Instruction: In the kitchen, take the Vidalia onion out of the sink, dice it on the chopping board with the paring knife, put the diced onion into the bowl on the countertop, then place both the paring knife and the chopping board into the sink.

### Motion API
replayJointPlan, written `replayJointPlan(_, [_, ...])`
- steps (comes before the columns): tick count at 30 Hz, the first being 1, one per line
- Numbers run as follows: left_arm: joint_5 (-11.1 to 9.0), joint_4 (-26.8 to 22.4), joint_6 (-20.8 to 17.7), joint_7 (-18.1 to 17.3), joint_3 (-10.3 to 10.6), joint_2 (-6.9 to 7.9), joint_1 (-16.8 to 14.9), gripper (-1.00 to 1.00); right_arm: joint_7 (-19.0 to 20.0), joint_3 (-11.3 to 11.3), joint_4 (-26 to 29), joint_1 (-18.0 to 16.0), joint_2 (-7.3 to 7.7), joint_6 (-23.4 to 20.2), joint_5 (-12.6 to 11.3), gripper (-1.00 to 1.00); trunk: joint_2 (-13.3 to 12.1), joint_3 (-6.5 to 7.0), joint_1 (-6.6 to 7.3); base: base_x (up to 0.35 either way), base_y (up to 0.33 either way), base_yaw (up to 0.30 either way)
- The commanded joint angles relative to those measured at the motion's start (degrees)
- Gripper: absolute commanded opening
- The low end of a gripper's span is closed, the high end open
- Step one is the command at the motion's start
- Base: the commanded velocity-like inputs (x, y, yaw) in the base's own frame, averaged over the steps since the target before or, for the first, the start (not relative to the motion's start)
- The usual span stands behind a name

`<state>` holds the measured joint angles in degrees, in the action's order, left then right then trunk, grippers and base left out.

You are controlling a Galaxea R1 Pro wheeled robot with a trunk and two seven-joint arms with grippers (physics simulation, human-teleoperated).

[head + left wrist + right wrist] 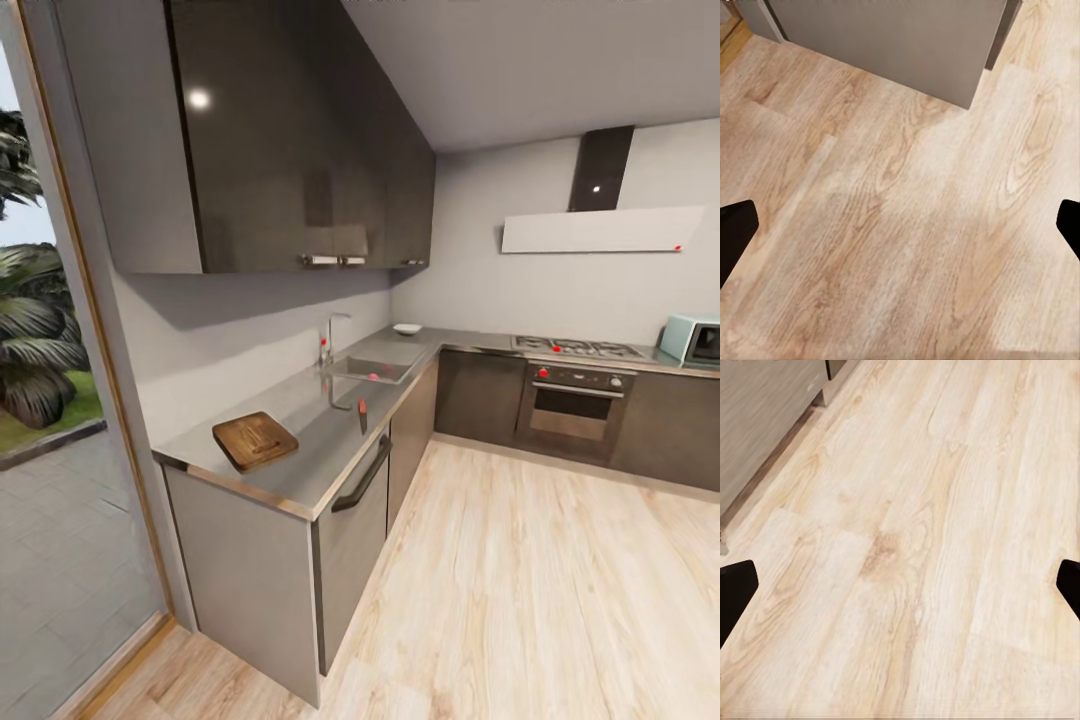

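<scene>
Onion [373, 376]: we see a small red lump in the sink [395, 363], well apart from us; we take it for the onion, though it is too small to be sure.
Left claw [900, 225]: fingers wide apart at the frame edges, clamped on nothing, hanging over bare wood floor [892, 247], with a grey cabinet front [885, 37] at 12 o'clock.
Right claw [900, 585]: fingers likewise spread, empty, over pale planks; a cabinet base sits at 10 o'clock.
Board [255, 440]: flat on the countertop [320, 440] near its front corner, at 8 o'clock from the sink.
Knife [362, 412]: lying on the countertop just short of the sink, between board and basin, at 2 o'clock from the board.
Bowl [407, 328]: white, on the far corner of the countertop, at 12 o'clock beyond the sink.
Tap [328, 340]: stands at the sink's wall side.
Step in hand: we judge this to be the approach; nothing is grasped and we stand off from the counter.
Next move: we need to roll closer to the sink, face it squarely, then lift one open claw over the basin to reach the onion.
Care: the knife lies close by the sink edge, so the reach should pass clear of it.
</scene>
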<state>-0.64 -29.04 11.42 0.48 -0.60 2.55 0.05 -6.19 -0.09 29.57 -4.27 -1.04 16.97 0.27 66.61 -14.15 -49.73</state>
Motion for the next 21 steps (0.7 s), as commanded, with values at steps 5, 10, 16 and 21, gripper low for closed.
replayJointPlan(5, [-0.1, 0.0, 0.1, 0.0, 0.0, 0.00, 0.0, 1.00, -0.2, 0.0, -0.3, 0.0, -0.02, 0.2, 0.0, 1.00, -2.0, 0.84, 1.10, 0.000, 0.000, 0.000])
replayJointPlan(10, [-0.1, 0.0, 0.1, 0.0, 0.0, -0.02, 0.0, 1.00, -0.1, 0.0, -1.4, 0.0, -0.02, 0.4, 0.1, 1.00, -4.0, 1.74, 2.20, 0.000, 0.000, 0.000])
replayJointPlan(16, [-0.1, 0.0, 0.1, 0.0, 0.0, -0.08, 0.0, 1.00, -0.1, 0.0, -1.9, 0.0, -0.02, 0.5, 0.1, 1.00, -6.4, 2.82, 3.52, 0.000, 0.000, 0.000])
replayJointPlan(21, [-0.1, 0.0, 0.0, 0.0, 0.0, -0.10, 0.0, 1.00, 0.0, 0.0, -2.1, 0.0, -0.01, 0.5, 0.1, 1.00, -8.4, 3.71, 4.62, 0.000, 0.000, 0.000])
